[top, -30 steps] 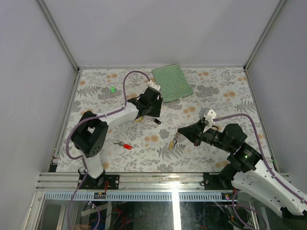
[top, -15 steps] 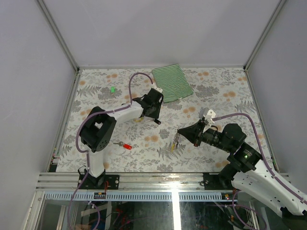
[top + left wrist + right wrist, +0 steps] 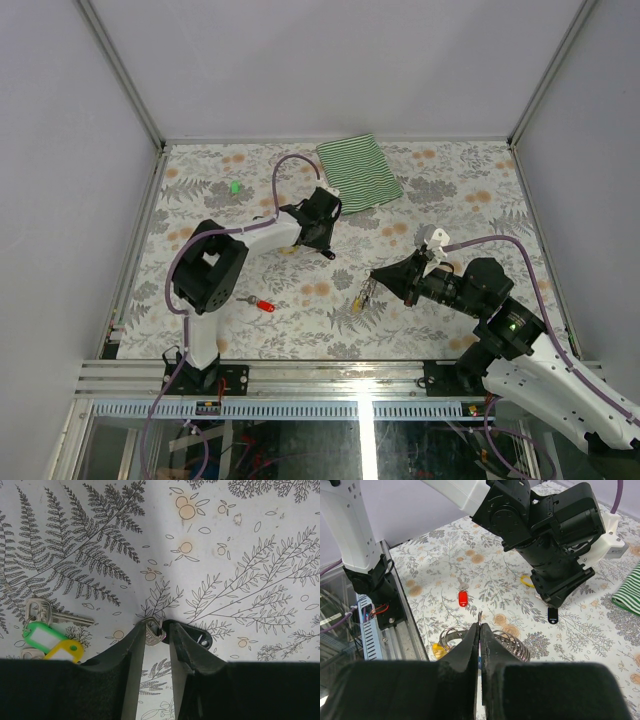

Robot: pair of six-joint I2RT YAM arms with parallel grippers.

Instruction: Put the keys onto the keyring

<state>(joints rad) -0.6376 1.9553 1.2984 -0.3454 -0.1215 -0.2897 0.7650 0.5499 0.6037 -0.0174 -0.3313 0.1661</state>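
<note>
Now: keyring clenched on the right, black-tagged key between the left tips

My right gripper (image 3: 479, 627) is clenched tight on the thin wire of the keyring (image 3: 514, 649). Its loops show on either side behind my fingertips, and a yellow tag (image 3: 438, 650) hangs from it low on the left. Seen from above, I hold the ring over the near-middle of the flowered table (image 3: 450, 190), well apart from my left arm.

My left gripper (image 3: 156, 629) is down at the tabletop farther back. Its two fingers stand closely on either side of the silvery head of the black-tagged key (image 3: 152, 636). The black tag (image 3: 195, 637) lies flat just outside the right-hand finger. Whether these jaws are pinching the key or only flanking it, I cannot tell.

A green-tagged key (image 3: 41, 635) lies on the table to the left of that gripper. The red-tagged key (image 3: 264, 305) lies near my left arm's base. The green-striped cloth (image 3: 360, 172) sits folded at the far edge.
</note>
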